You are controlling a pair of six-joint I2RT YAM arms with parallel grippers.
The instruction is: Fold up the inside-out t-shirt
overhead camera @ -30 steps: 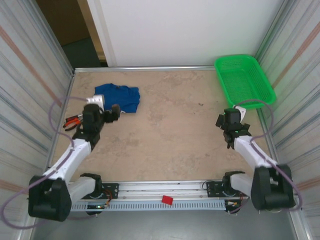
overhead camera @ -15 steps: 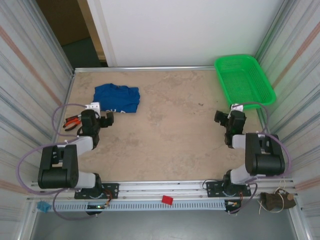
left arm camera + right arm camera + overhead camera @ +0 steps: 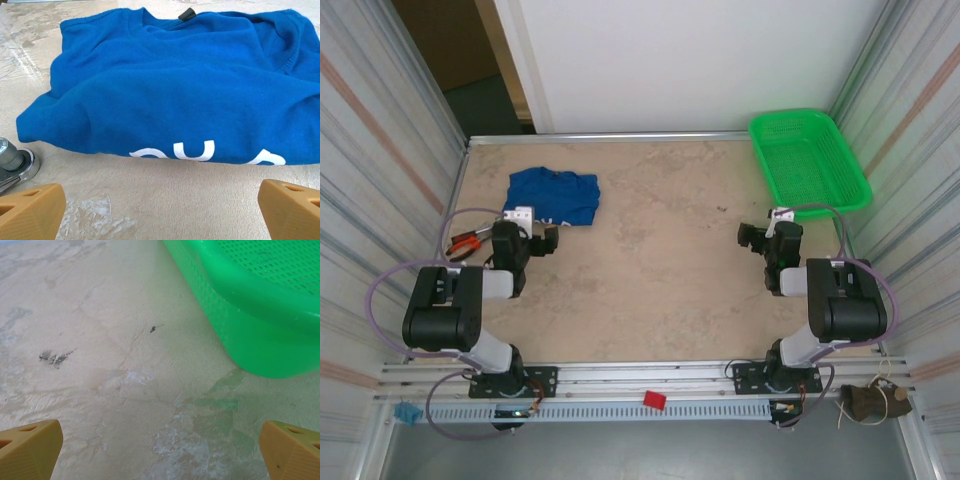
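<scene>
The inside-out t-shirt (image 3: 555, 195) lies as a compact blue bundle on the bench (image 3: 660, 250), in the upper left of the top view, with white lettering along its near edge. The left pincer (image 3: 160, 215) sits just in front of it, released, its fingers spread wide and empty. The right pincer (image 3: 160, 452), likewise released, faces the green basket (image 3: 240, 335) at the upper right.

The left arm (image 3: 445, 320) and the right arm (image 3: 840, 305) are both folded tight at the elbow, with their forearms reaching forward. The left gripper (image 3: 160, 212) is held low and level, its jaws spread wide and holding nothing. The right gripper (image 3: 160, 450) matches it, wide apart and empty.
</scene>
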